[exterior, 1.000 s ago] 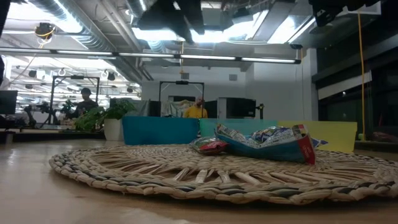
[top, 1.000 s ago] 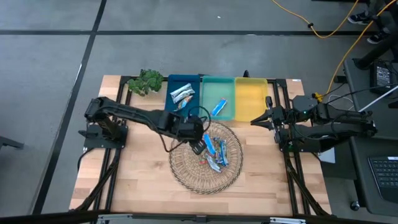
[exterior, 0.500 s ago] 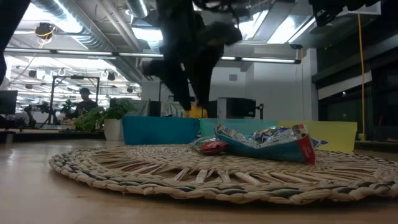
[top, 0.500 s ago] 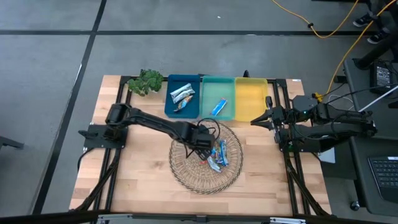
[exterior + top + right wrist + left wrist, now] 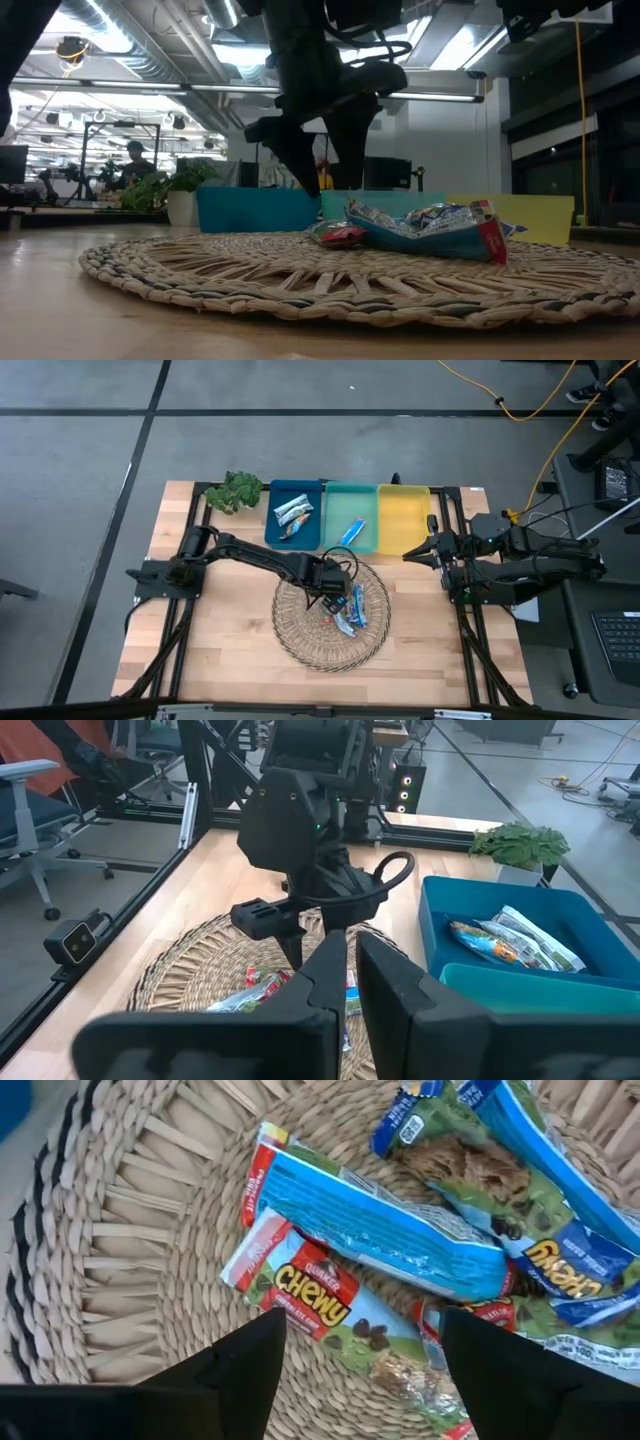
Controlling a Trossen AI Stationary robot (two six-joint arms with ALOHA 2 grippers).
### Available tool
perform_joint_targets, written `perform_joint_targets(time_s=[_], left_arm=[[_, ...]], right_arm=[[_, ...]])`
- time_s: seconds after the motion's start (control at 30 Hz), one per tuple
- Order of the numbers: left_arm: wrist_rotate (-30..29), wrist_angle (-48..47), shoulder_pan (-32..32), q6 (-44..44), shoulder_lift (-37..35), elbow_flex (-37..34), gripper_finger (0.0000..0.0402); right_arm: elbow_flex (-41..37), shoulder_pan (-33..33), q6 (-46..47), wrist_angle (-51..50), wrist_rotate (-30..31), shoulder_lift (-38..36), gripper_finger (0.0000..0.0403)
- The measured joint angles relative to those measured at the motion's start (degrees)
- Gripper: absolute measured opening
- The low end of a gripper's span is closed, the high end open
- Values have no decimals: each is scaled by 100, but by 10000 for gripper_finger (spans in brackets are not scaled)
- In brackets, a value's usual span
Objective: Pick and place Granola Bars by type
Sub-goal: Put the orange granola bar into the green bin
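A pile of Granola Bars (image 5: pixel 348 608) lies on a round woven mat (image 5: pixel 300 635) in the middle of the table. In the left wrist view a red and white bar (image 5: pixel 320 1295) lies beside a bright blue one (image 5: pixel 385 1230), with more blue bars (image 5: pixel 545 1250) behind them. My left gripper (image 5: pixel 335 597) hangs open just above the pile, pointing steeply down. Its fingers (image 5: pixel 240 1370) stand on either side of the red and white bar without touching it. My right gripper (image 5: pixel 408 555) waits shut and level at the table's right side.
Three bins stand along the far edge. The dark blue one (image 5: pixel 275 530) holds silver-white bars, the teal one (image 5: pixel 335 510) holds one blue bar, and a yellow one (image 5: pixel 403 520) stands beside them. A green plant (image 5: pixel 235 490) sits at the far left. Bare wood lies near the front edge.
My left gripper has come down over the mat toward the pile of bars, shifting a little toward the table's right edge. Its fingers have spread wider apart. The bars have not moved.
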Motion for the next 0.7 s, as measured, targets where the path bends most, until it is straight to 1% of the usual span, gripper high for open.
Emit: perform_joint_targets(time_s=[0.13,0.27,0.43,0.7], left_arm=[[-32,-5,13,-1,18,0,267],[-5,45,39,23,194,0,270],[282,231,66,3,456,0,270],[189,246,72,-294,590,17,269]], right_arm=[[0,1,1,0,0,0,32],[-1,2,0,0,0,0,32],[-1,0,0,-5,2,0,32],[0,1,0,-2,0,-2,32]])
